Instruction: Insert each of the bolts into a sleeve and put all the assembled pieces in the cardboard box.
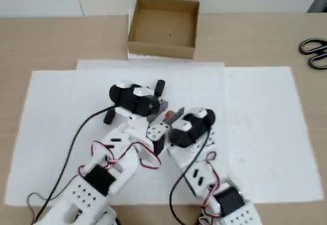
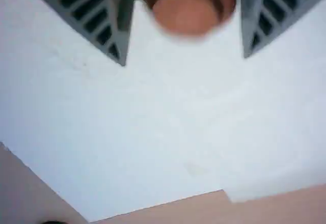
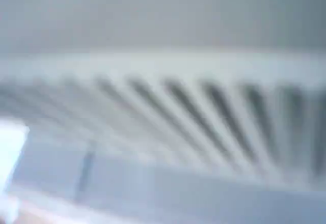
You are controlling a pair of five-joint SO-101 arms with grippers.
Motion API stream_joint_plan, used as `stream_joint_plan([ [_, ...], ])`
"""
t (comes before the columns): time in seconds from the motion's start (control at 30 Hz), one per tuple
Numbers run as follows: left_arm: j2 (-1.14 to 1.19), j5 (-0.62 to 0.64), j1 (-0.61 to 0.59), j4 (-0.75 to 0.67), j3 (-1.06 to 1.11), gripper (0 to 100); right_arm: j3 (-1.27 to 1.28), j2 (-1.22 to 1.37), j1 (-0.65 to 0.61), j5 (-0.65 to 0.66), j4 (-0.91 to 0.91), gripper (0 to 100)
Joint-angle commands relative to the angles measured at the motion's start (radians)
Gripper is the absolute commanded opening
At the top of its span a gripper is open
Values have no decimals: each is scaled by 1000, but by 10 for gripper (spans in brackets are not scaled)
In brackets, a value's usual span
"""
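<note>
The left hand (image 2: 183, 58) is closed on an orange piece (image 2: 189, 7), just beside the right hand (image 1: 176, 115) facing it, whose opening I cannot tell.

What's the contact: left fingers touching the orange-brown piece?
Touching. Left wrist view shows the orange-brown piece pressed between both fingers, no gap.

**Materials & finish, quick notes**

Pale wood-look bench (image 1: 51, 41): smooth, matt. Over it, white sheet (image 1: 265, 133): paper, matt. Brown cardboard box (image 1: 162, 28): matt. Ribbed grey plastic on left claw (image 2: 183, 56), matt. In it, orange-brown piece (image 2: 188, 10): smooth, slight sheen. Far-off scissors (image 1: 312, 51): black plastic handles.
</note>
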Motion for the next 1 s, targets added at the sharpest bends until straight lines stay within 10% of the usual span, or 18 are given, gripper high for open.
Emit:
stream_joint_plan([
  [0.0,-6,-11,9,14,-59,147,-14,-19,-2,-9,-8,4],
  [0.3,-14,-11,5,61,-74,179,-14,-19,-1,-9,-8,4],
  [0.7,-15,-206,-242,562,-337,265,-14,-19,8,-6,-8,4],
  [0.97,-15,-331,-512,835,-470,265,-104,-19,245,2,30,3],
])
